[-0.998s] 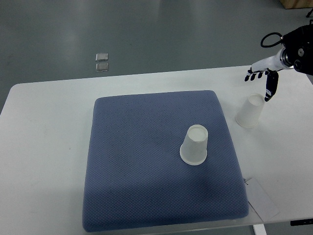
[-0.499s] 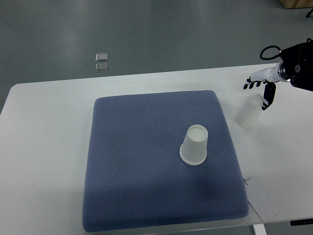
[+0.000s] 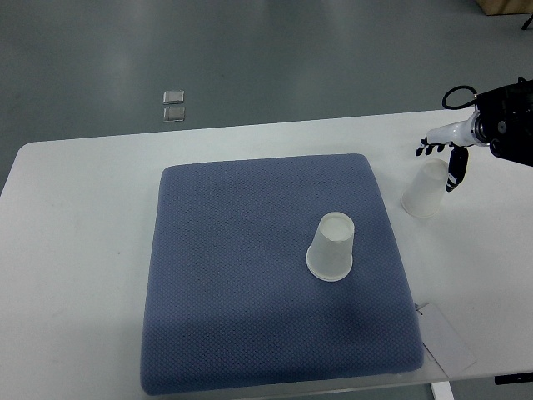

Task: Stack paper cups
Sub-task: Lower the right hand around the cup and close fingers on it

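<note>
One white paper cup [image 3: 331,247] stands upside down on the blue mat [image 3: 250,275], right of its middle. A second white paper cup [image 3: 425,189] stands upside down on the white table, just off the mat's right edge. My right hand [image 3: 440,158] comes in from the right edge and hovers at the upper right of that second cup. Its fingers are spread, the thumb pointing down beside the cup's right side. It holds nothing. The left arm is out of view.
The white table [image 3: 75,250] carries the mat. A white paper tag [image 3: 445,337] lies near the front right corner. Two small square plates [image 3: 173,105] lie on the grey floor beyond the table's far edge.
My right hand has lowered and shifted slightly left and toward the cup on the table, its thumb now beside the cup's top. Both cups stay still.
</note>
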